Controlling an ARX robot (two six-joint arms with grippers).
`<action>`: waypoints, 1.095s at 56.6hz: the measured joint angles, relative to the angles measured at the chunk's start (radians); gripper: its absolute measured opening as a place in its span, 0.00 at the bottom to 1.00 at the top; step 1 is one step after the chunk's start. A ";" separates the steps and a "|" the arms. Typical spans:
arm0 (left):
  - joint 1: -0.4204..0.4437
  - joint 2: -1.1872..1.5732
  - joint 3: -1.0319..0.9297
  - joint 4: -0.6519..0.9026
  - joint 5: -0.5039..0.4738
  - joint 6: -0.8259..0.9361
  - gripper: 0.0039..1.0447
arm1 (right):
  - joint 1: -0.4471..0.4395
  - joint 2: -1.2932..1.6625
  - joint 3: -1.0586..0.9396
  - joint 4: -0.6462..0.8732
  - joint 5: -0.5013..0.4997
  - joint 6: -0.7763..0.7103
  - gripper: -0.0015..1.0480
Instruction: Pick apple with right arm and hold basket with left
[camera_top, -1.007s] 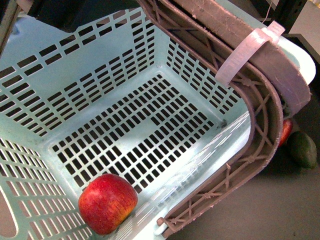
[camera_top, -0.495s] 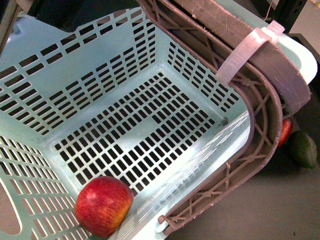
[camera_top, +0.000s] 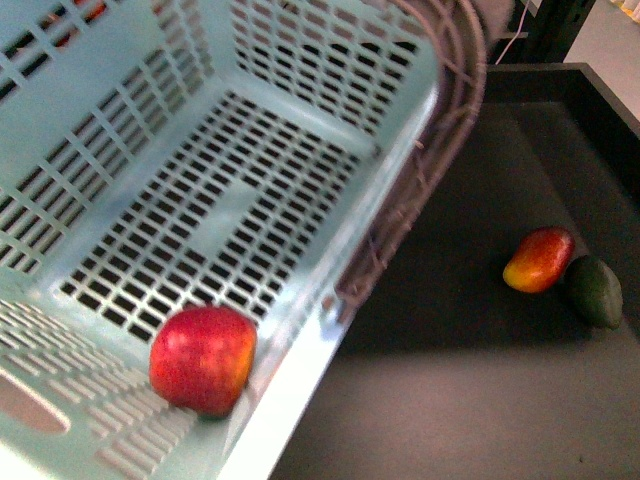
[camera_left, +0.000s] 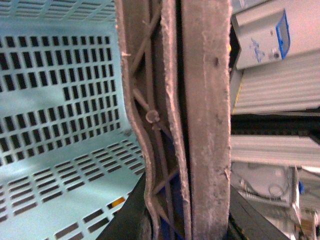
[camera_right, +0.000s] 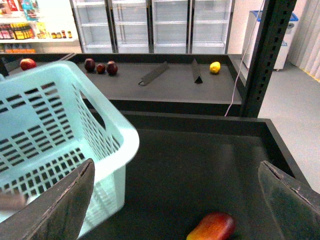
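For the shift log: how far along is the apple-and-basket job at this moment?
Done: the round red apple lies inside the pale blue slotted plastic basket. In hand: the left gripper clamps the basket's grey handle. The right gripper hangs open and empty over the black table. Left: seemingly nothing but holding.
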 joint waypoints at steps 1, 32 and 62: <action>0.003 0.002 0.000 0.001 -0.006 -0.002 0.18 | 0.000 0.000 0.000 0.000 0.000 0.000 0.92; 0.332 0.114 -0.043 0.043 0.069 -0.147 0.17 | 0.000 0.000 0.000 0.000 0.000 0.000 0.92; 0.430 0.256 -0.047 0.068 0.117 -0.156 0.17 | 0.000 0.000 0.000 0.000 0.000 0.000 0.92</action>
